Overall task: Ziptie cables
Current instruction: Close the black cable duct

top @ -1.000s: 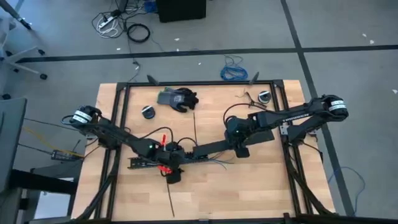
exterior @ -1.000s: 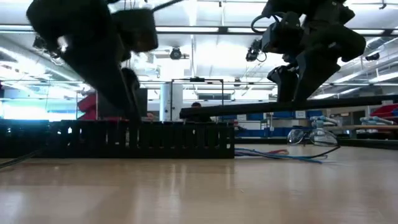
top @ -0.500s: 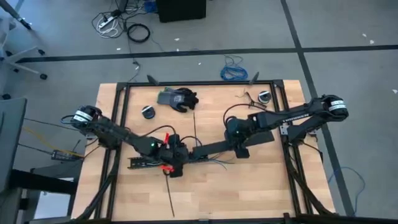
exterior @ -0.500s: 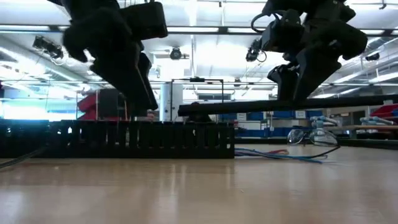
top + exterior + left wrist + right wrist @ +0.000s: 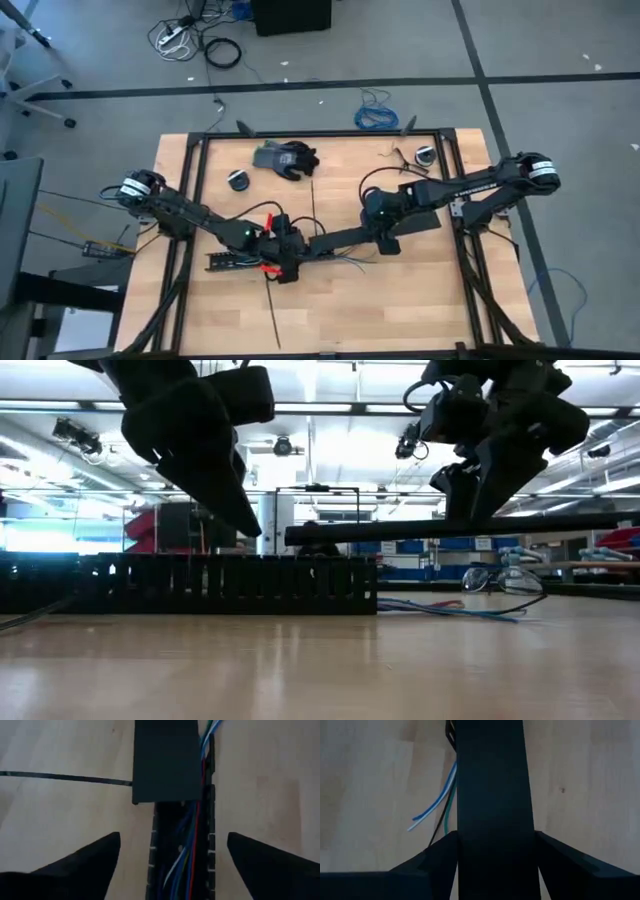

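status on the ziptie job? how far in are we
Done: the cables lie in the slotted duct. In hand: the right gripper is shut on the flat black bar, held over the duct; the left gripper hovers open above it. Left: both zipties lie untouched on the table, nothing tied.
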`<state>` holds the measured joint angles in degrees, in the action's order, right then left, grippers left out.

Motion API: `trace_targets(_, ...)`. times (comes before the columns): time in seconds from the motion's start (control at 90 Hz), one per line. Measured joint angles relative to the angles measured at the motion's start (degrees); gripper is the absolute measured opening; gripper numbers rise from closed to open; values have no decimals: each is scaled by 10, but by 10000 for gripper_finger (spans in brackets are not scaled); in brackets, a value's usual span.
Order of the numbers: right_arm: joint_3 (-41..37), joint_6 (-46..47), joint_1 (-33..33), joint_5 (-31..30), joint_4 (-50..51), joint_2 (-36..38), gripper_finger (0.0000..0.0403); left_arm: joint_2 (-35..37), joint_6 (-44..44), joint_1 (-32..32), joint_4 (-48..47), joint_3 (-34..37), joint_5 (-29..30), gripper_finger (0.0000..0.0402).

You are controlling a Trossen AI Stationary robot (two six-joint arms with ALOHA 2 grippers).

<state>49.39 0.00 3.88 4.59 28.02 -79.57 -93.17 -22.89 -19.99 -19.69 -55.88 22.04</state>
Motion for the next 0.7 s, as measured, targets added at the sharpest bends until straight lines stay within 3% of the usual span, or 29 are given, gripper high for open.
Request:
trace_targets(0.344, 0, 33, 25, -22, -22, 0, 236, 0, -28, 0, 7, 26, 3, 379)
trace_targets(0.5, 0, 43, 32, -38, -20, 0, 236, 0, -33, 0, 18, 26, -32, 379)
trace_targets(0.7, -13, 63, 32, -42, -26, 0, 237, -1, -23, 0, 22, 26, -34, 379)
